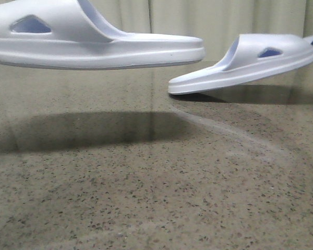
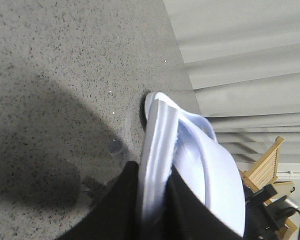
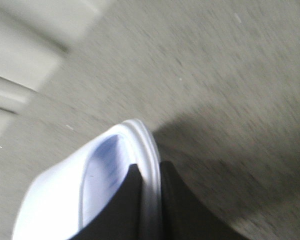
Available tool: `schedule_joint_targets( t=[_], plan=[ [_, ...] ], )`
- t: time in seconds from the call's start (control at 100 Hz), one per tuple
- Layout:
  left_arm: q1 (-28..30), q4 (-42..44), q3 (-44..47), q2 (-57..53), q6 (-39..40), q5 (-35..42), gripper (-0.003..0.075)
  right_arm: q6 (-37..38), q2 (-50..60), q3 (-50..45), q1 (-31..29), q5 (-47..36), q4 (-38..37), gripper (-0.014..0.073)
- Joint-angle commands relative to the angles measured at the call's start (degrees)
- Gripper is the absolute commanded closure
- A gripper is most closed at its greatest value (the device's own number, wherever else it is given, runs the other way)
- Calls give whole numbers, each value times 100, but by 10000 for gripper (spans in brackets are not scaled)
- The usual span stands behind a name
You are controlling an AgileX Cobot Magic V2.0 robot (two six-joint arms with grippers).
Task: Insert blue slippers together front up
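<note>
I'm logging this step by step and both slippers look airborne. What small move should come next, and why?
Probably bring the two together: the left slipper hangs level, the right slipper tilts, and a gap separates their facing ends above the table. The left gripper and right gripper each clamp a sole edge, so the right arm could level its slipper first and then close the gap.

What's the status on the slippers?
Left gripper clamps left slipper, airborne. Right gripper clamps right slipper, tilted. Slippers apart. Nothing between.
</note>
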State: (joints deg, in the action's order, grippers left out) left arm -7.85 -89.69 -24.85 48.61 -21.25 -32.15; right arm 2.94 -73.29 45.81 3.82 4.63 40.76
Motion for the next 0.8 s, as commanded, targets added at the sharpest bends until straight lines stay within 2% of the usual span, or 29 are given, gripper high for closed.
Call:
schedule_joint_targets(
  t=[0.0,0.26,0.79],
  plan=[
    [6,-250,-141,-61,0,-148,704,-21,337,447,-15,-376,-37,701],
    [6,-250,-141,-61,0,-123,704,-21,880,998,-15,200,-37,701],
    [6,-546,-141,-61,0,-90,704,-200,2244,1023,-15,2130,-37,701]
  ],
)
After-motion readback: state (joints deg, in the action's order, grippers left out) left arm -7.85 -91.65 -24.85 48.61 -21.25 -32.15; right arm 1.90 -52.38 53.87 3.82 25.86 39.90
